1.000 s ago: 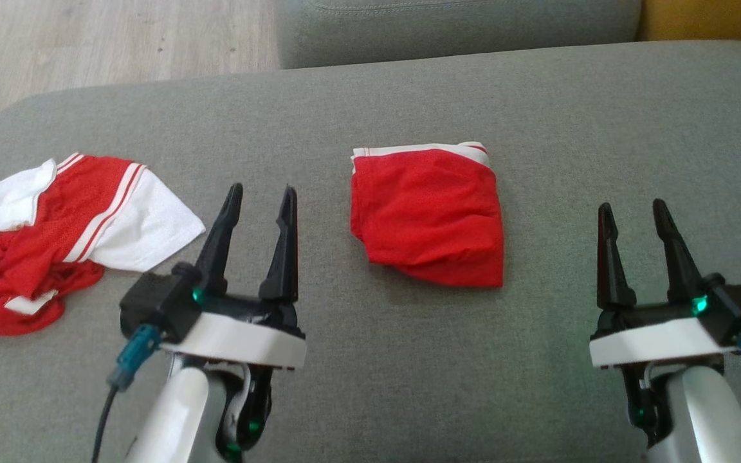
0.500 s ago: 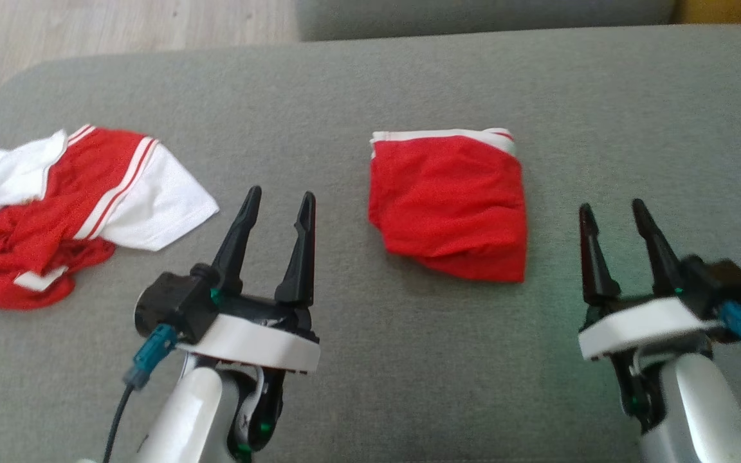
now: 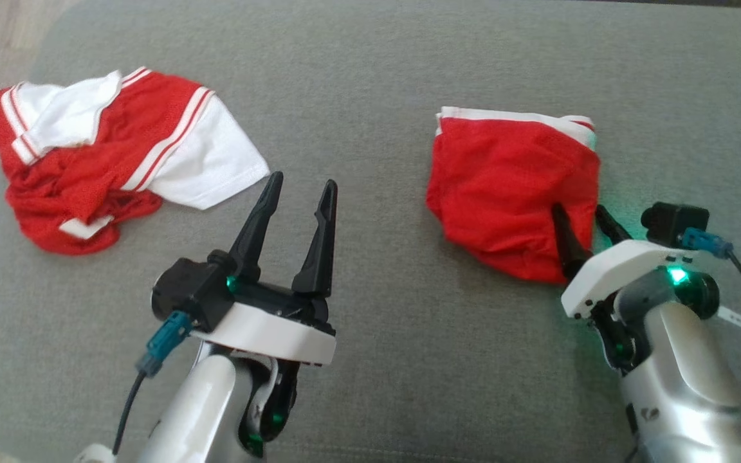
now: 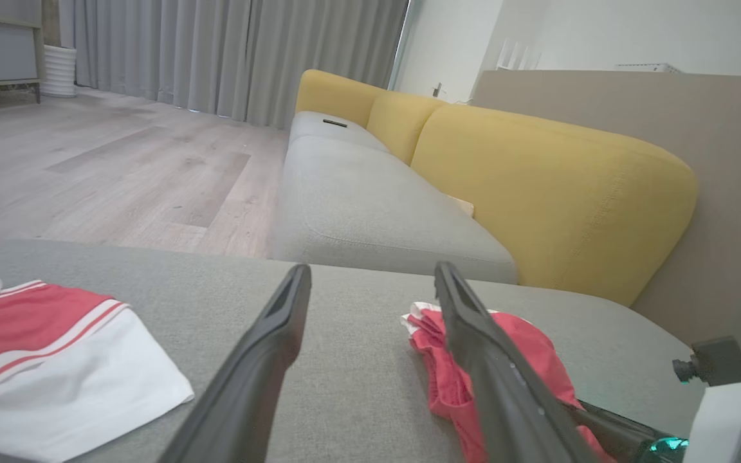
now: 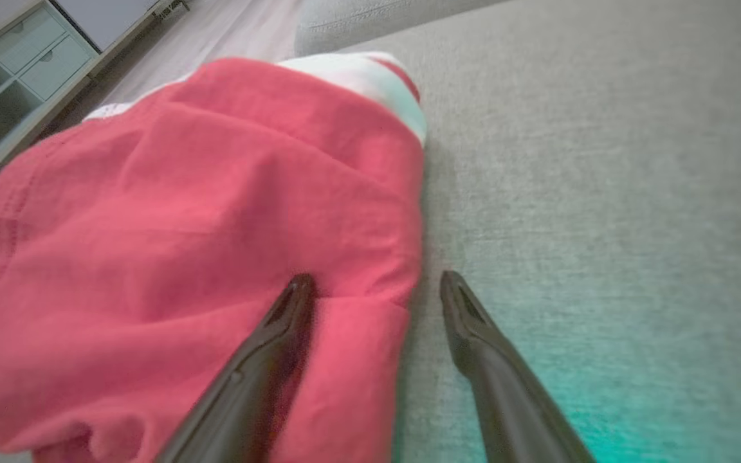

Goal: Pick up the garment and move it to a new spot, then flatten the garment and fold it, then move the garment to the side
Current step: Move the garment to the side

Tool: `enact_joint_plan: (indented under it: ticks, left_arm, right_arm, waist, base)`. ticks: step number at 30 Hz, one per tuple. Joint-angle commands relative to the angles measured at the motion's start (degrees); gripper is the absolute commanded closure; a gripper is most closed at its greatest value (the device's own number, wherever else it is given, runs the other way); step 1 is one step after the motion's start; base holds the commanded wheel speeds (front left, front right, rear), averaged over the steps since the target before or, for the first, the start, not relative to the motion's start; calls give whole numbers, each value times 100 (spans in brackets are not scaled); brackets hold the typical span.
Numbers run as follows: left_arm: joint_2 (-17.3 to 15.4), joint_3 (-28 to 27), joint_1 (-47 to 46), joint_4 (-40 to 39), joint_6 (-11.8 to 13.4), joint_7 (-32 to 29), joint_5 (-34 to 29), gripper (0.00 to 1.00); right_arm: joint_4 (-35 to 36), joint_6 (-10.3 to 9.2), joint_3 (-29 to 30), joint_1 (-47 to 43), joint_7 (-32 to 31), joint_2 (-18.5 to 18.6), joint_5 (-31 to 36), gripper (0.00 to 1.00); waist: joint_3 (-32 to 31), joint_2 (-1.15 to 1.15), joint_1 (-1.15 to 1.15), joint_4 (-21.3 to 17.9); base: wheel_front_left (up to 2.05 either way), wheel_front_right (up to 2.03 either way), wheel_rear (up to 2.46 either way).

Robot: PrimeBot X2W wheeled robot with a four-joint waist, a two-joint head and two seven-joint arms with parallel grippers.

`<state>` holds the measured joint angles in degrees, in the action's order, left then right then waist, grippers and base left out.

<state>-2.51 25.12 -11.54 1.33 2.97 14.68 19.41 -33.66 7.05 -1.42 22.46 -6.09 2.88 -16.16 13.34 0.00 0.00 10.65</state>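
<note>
Right gripper (image 3: 586,226) spread wide, straddling the near right edge of the folded red garment (image 3: 512,186).
The fold looks finished, so this reads as the move-aside step: next, pinch through every layer or it unfolds. The left gripper (image 3: 301,186) hovers, fingers parted, left of the garment, and a crumpled red-and-white kit (image 3: 107,161) lies farther left. Grey cushion (image 3: 409,360) beneath, yellow sofa back (image 4: 538,186) and wood floor (image 4: 119,173) beyond.

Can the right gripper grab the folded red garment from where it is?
Probably yes: the right gripper is open astride the right edge of the folded red garment, with nothing in between.
</note>
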Motion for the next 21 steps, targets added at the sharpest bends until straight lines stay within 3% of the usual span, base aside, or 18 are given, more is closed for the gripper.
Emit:
enact_joint_plan:
  ticks: [1, 6, 7, 8, 9, 17, 21]
  left_arm:
    - [-37, -177, -245, -168, -7, 32, 47, 0]
    - [-37, -167, -227, -160, 14, 32, 49, 0]
    - [-37, -165, -218, -154, 16, 32, 45, 0]
    - [-37, -165, -218, -154, 16, 32, 45, 0]
    - [-37, -162, -210, -150, 17, 32, 40, 0]
    - [-37, -124, -209, -160, -36, 32, -39, 0]
    - [-37, -121, -277, -193, -39, 32, -57, 0]
  right_arm:
    - [-20, 44, -205, 282, -21, 0, -174, 0]
    - [-500, 44, -529, 498, 65, 0, -302, 2]
    - [-562, 44, -596, 539, 121, 0, -185, 73]
    - [-562, 44, -596, 539, 121, 0, -185, 73]
    - [-602, 44, -645, 576, 190, 0, -60, 100]
    - [-473, 44, -716, 805, 331, 40, 1395, 100]
    - [-227, 44, -1099, 874, 139, 531, 1824, 100]
  waist:
    - [60, 0, 0, 101]
    - [62, 0, 0, 111]
    - [56, 0, 0, 91]
    - [56, 0, 0, 91]
    - [48, 0, 0, 61]
    - [5, 0, 0, -357]
    - [78, 0, 0, -604]
  base:
    - [0, 0, 0]
    - [0, 0, 0]
    - [0, 0, 0]
    - [0, 0, 0]
    - [0, 0, 0]
    - [0, 0, 0]
    - [0, 0, 0]
